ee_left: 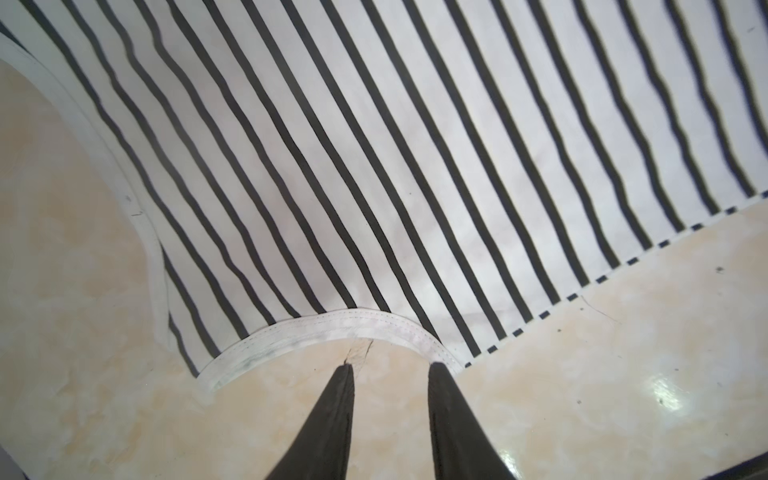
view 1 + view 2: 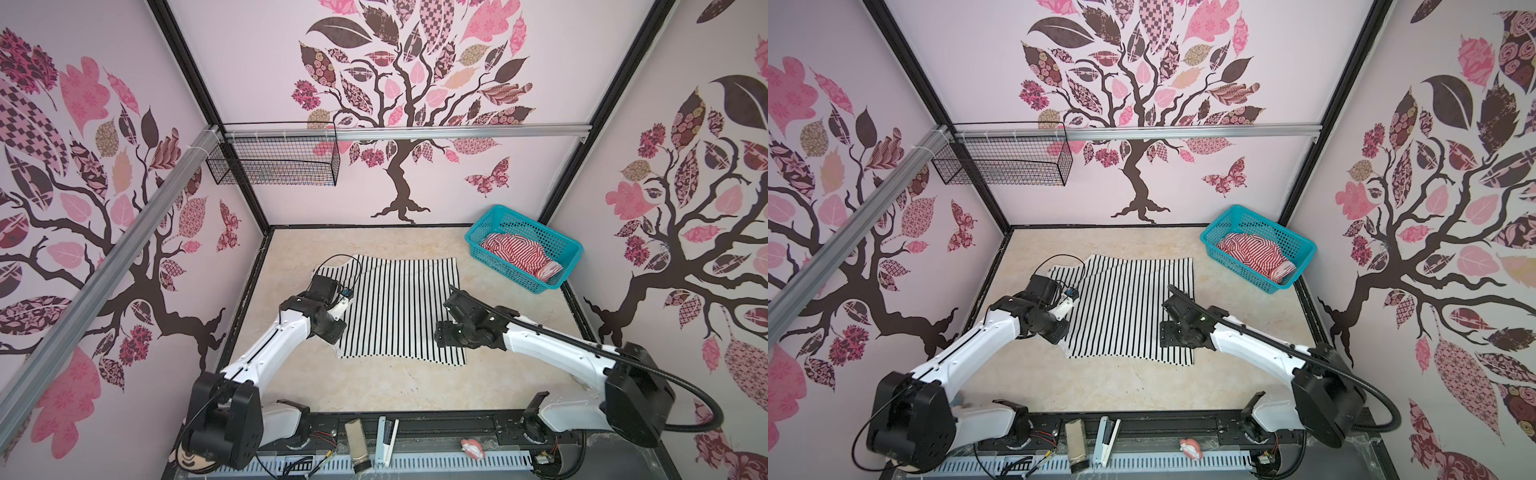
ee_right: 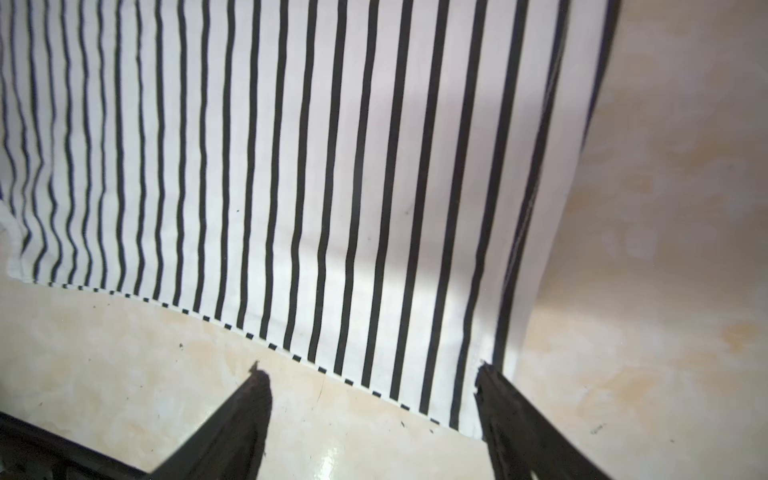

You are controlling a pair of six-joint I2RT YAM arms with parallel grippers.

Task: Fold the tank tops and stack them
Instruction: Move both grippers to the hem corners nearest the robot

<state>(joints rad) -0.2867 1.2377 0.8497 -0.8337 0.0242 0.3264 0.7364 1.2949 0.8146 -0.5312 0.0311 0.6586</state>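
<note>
The black-and-white tank top (image 2: 399,307) (image 2: 1125,307) lies spread flat on the table in both top views, its stripes running front to back. The red-and-white tank top (image 2: 519,253) (image 2: 1254,251) sits crumpled in the teal basket (image 2: 505,268) (image 2: 1241,266) at the back right. My left gripper (image 2: 336,338) (image 2: 1057,338) (image 1: 390,368) is open just off the pale armhole trim at the top's front left, with bare table between its fingers. My right gripper (image 2: 442,338) (image 2: 1169,338) (image 3: 370,370) stands wide open at the front right corner, holding nothing.
A black wire basket (image 2: 274,162) hangs on the back wall at the left. On the front rail lie a stapler (image 2: 386,440), a beige block (image 2: 357,444) and a small pink thing (image 2: 473,449). A doll's head (image 2: 195,457) shows behind the left arm's base.
</note>
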